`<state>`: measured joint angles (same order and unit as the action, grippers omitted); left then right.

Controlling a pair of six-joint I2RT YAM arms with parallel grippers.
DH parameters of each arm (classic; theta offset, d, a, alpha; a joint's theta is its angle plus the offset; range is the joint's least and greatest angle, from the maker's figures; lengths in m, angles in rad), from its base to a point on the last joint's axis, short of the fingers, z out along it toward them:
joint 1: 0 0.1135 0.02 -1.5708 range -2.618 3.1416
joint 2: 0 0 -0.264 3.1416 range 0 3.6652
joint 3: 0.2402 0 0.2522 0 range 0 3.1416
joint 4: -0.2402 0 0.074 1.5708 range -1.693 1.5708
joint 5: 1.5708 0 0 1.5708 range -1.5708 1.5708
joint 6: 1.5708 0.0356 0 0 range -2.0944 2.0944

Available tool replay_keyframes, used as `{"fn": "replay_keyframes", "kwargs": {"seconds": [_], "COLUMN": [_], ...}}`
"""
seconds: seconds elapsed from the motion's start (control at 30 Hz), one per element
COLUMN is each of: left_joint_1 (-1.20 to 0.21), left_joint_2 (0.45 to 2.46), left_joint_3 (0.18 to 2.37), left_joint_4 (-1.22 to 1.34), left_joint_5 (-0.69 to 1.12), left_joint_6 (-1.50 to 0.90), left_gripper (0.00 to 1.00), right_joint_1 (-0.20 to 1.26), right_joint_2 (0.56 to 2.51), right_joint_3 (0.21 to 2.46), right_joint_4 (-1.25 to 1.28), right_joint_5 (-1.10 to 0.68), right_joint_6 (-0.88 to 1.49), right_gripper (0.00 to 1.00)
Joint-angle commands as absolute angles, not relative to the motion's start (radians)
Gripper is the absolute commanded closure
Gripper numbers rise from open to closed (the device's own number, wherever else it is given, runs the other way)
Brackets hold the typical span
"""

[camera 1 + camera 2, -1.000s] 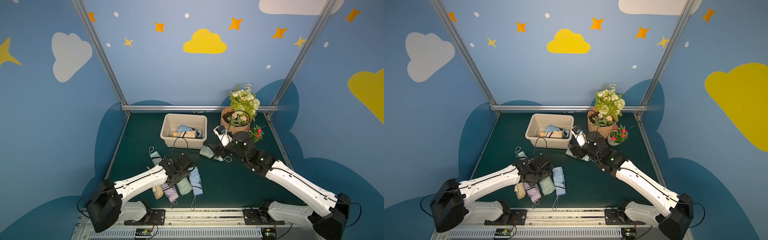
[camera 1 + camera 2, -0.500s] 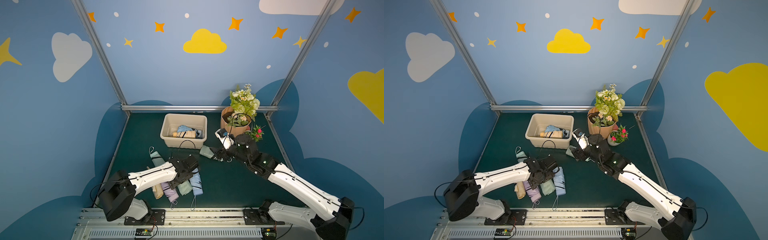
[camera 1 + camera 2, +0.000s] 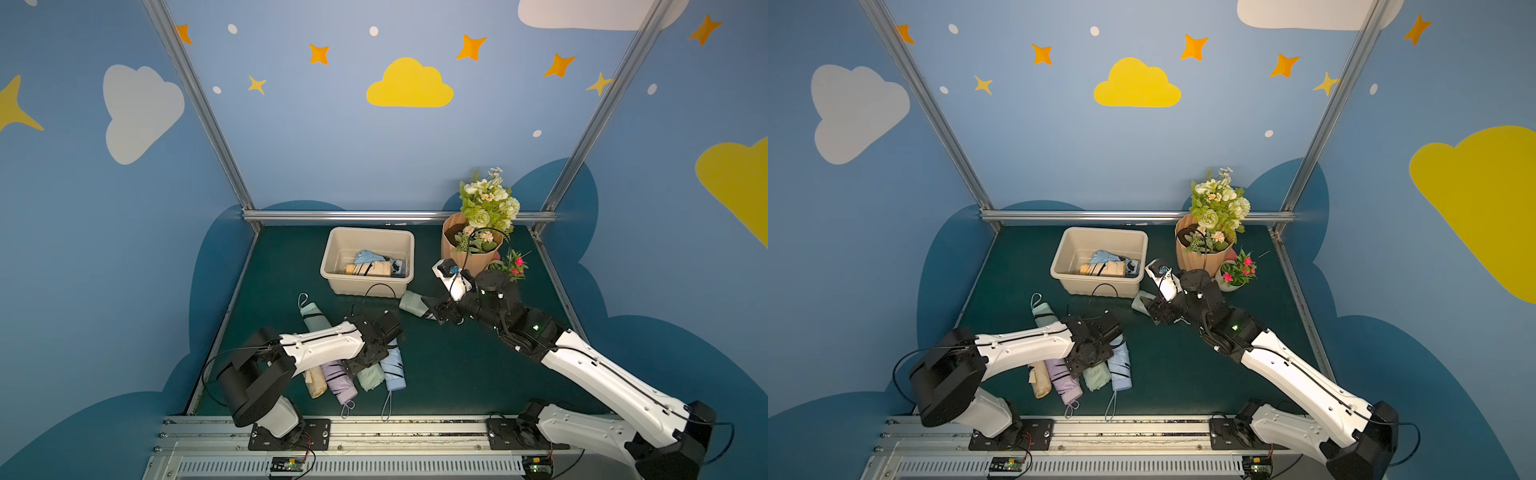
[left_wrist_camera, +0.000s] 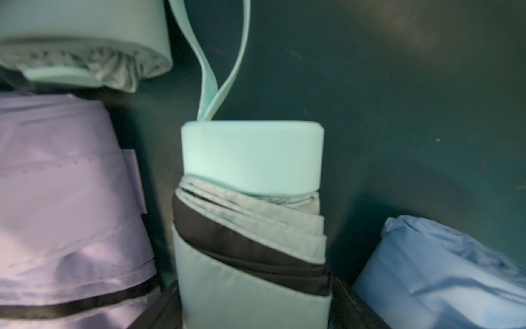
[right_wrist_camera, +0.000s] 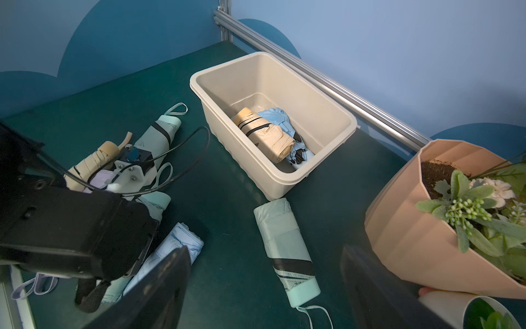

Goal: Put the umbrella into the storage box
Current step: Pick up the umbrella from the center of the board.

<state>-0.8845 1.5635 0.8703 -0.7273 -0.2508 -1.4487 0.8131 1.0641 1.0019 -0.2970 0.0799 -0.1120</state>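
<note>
The cream storage box (image 3: 370, 230) (image 3: 1104, 230) (image 5: 313, 105) stands at the back and holds a beige umbrella (image 5: 264, 134) lying on a light blue one. My left gripper (image 3: 374, 353) (image 3: 1090, 355) (image 4: 252, 307) is down in the front pile. Its fingers press both sides of a mint-green umbrella (image 4: 250, 256) (image 3: 371, 376) that still lies on the mat. My right gripper (image 3: 436, 311) (image 3: 1156, 311) (image 5: 264, 253) stands open at the handle end of another mint umbrella (image 5: 281, 242) (image 3: 411, 301) beside the box.
The pile also holds a purple umbrella (image 3: 340, 380), a beige umbrella (image 3: 315, 380) and a blue umbrella (image 3: 392, 368). A third mint umbrella (image 3: 313, 316) lies behind my left arm. A peach flower pot (image 3: 465, 253) and a small pink-flowered pot (image 3: 513, 266) stand at the back right.
My left arm has swung right and its gripper has settled lower onto the pile. The right gripper has stayed almost still by the umbrella beside the box.
</note>
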Motion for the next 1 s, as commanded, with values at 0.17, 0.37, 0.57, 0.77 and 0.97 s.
{"fn": "replay_keyframes", "kwargs": {"seconds": [0.17,0.37,0.57,0.77,0.97], "left_joint_1": [-0.89,-0.889,-0.89,-0.89,-0.89], "left_joint_2": [1.548,1.534,1.479,1.383,1.246], "left_joint_3": [0.813,0.82,0.87,0.94,0.986], "left_joint_4": [-0.71,-0.734,-0.822,-0.936,-0.964], "left_joint_5": [-0.209,-0.228,-0.283,-0.362,-0.483], "left_joint_6": [-1.517,-1.517,-1.515,-1.515,-1.531], "left_gripper": [0.29,0.43,0.48,0.5,0.5], "right_joint_1": [0.81,0.81,0.811,0.809,0.808], "right_joint_2": [1.039,1.035,1.038,1.052,1.074], "right_joint_3": [0.991,0.986,0.98,0.979,0.988], "right_joint_4": [-0.311,-0.305,-0.298,-0.277,-0.252], "right_joint_5": [0.065,0.066,0.067,0.072,0.09], "right_joint_6": [-0.111,-0.109,-0.105,-0.105,-0.109], "right_gripper": [0.12,0.12,0.11,0.12,0.12]}}
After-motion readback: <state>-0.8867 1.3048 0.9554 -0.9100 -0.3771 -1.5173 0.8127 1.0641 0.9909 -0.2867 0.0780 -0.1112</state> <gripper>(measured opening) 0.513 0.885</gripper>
